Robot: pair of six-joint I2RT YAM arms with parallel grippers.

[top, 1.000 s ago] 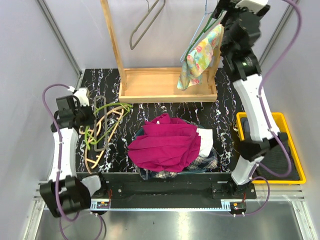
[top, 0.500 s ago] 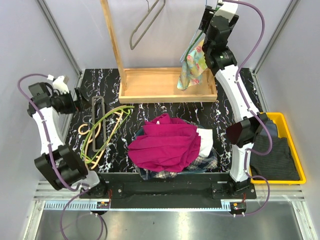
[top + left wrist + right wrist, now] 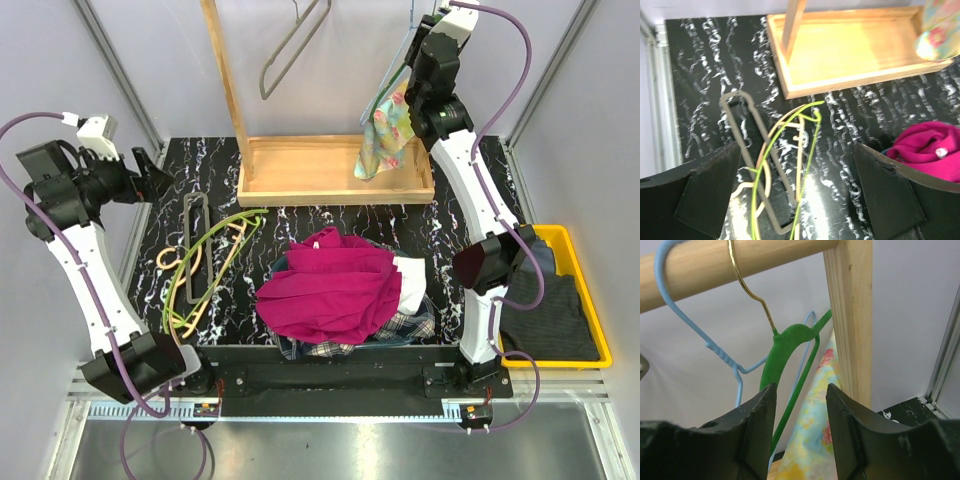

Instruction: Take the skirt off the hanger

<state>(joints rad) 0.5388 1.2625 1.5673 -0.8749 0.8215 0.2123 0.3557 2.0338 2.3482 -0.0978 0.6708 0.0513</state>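
The skirt (image 3: 385,125), a floral yellow-and-blue cloth, hangs from a green hanger (image 3: 785,350) on the wooden rod (image 3: 715,260) at the rack's right end. My right gripper (image 3: 410,70) is up at the rod. In the right wrist view the skirt (image 3: 815,425) and the hanger's green bar show in the narrowed gap of that gripper (image 3: 800,410), just beyond its fingertips, with nothing pinched. My left gripper (image 3: 150,175) hovers wide open at the table's far left. In its wrist view, this gripper (image 3: 797,165) looks down on loose hangers (image 3: 785,160).
A thin blue wire hanger (image 3: 715,347) hangs beside the green one. A grey hanger (image 3: 290,45) hangs further left on the wooden rack (image 3: 330,170). Loose hangers (image 3: 205,265) lie left, a magenta clothes pile (image 3: 335,285) in the middle, a yellow bin (image 3: 590,300) right.
My left arm rose and swung back left, its jaws opening wide above the loose hangers. My right gripper moved in to the green hanger and its jaws narrowed.
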